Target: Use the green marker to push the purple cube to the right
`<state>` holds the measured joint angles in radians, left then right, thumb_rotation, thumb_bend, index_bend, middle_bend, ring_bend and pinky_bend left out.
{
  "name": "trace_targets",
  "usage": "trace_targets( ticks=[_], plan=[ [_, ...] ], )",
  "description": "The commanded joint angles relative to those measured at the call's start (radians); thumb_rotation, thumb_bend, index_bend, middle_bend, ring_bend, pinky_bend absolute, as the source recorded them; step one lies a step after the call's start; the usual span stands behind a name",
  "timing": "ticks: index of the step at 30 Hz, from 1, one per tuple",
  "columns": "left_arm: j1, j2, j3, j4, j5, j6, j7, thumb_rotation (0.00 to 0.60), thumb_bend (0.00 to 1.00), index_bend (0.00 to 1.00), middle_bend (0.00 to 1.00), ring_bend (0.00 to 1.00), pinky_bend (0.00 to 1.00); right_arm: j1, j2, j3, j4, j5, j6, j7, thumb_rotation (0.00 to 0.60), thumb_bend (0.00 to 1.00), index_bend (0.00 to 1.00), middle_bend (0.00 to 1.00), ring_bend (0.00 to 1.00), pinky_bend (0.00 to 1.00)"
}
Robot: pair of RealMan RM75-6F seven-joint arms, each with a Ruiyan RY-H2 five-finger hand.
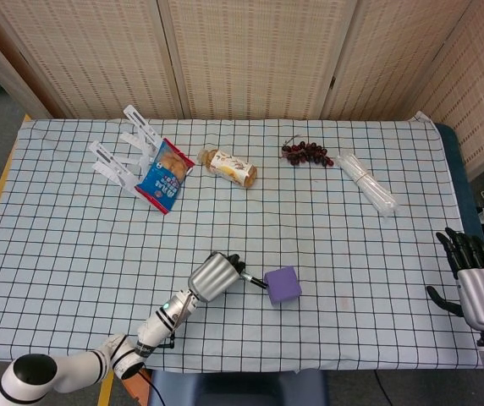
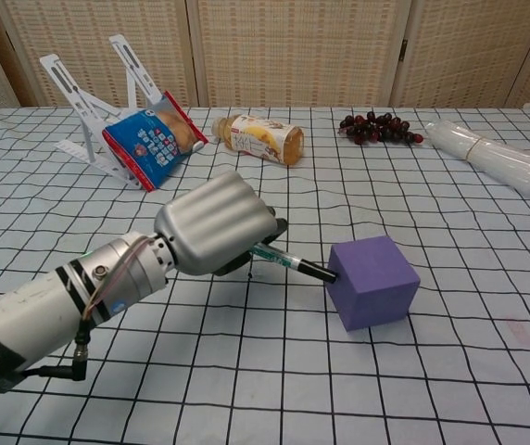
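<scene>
My left hand (image 1: 214, 276) (image 2: 215, 225) grips the green marker (image 2: 288, 262) (image 1: 254, 281), whose black tip points right and touches the left face of the purple cube (image 1: 283, 285) (image 2: 372, 281). The cube sits on the checked tablecloth near the front middle, turned slightly askew. My right hand (image 1: 475, 283) hangs off the table's right edge in the head view, fingers spread and holding nothing; the chest view does not show it.
At the back stand a white folding rack (image 1: 123, 152) with a blue snack bag (image 1: 164, 174) (image 2: 150, 139), a lying bottle (image 1: 229, 167) (image 2: 259, 138), grapes (image 1: 306, 153) (image 2: 378, 127) and a bundle of clear tubes (image 1: 366, 183) (image 2: 495, 158). The tablecloth (image 1: 377, 254) stretches right of the cube.
</scene>
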<state>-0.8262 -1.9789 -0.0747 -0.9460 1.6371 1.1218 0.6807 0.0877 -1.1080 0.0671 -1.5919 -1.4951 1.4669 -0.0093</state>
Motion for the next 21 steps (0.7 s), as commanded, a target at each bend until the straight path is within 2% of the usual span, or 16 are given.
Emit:
trace_targets(
  ticks=[1,11,18,21],
  plan=[
    [-0.013,-0.016,-0.007,0.000,-0.005,-0.015,0.010,0.600,0.60,0.79,0.80,0.83,1.00,-0.002,0.002,0.001,-0.001,0.000,0.004,0.002,0.600,0.14,0.00,0.00,0.00,0.00],
    [-0.020,-0.035,-0.010,0.021,-0.004,-0.002,0.008,0.600,0.60,0.79,0.80,0.83,1.00,-0.005,0.006,0.002,0.001,0.004,0.005,0.005,0.600,0.14,0.00,0.00,0.00,0.00],
    [0.072,0.093,0.044,-0.087,-0.006,0.064,0.047,0.600,0.61,0.79,0.80,0.83,1.00,-0.006,0.003,0.004,0.001,0.010,0.005,-0.002,0.600,0.14,0.00,0.00,0.00,0.00],
    [0.157,0.176,0.090,-0.121,-0.019,0.118,0.054,0.600,0.60,0.79,0.79,0.83,1.00,-0.003,0.000,0.001,0.001,0.009,-0.002,-0.009,0.600,0.14,0.00,0.00,0.00,0.00]
  ],
)
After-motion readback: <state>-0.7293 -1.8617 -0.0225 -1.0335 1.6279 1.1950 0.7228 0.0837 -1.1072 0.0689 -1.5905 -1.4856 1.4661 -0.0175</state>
